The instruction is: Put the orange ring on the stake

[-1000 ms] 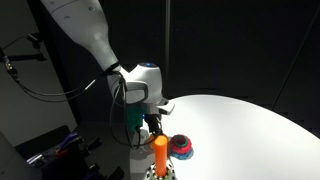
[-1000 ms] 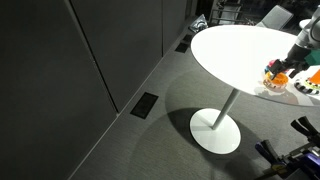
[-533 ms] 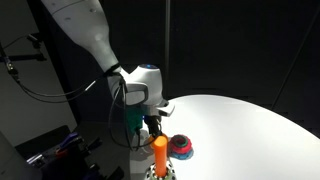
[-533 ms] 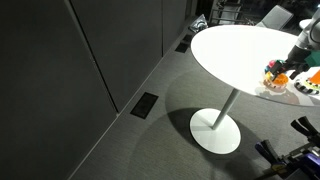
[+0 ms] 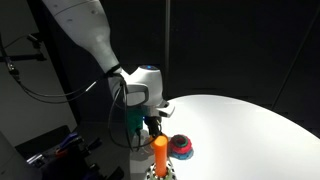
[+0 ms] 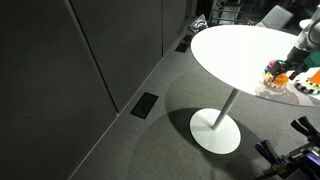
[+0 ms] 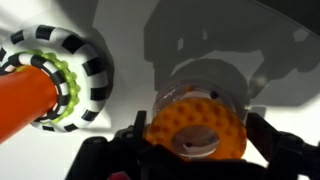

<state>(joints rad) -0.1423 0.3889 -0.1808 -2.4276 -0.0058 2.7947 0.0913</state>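
The orange ring sits between my two black fingers in the wrist view. My gripper is open around it just above the white table. The stake is an orange peg on a black-and-white checkered base, to the left of the ring in that view. In an exterior view the gripper hangs just behind and left of the upright stake. The gripper also shows at the table's right edge in an exterior view.
A red-and-blue ring lies on the table right of the stake. The round white table stands on a single pedestal. Its edge runs close to the stake. Dark walls and cables surround the arm.
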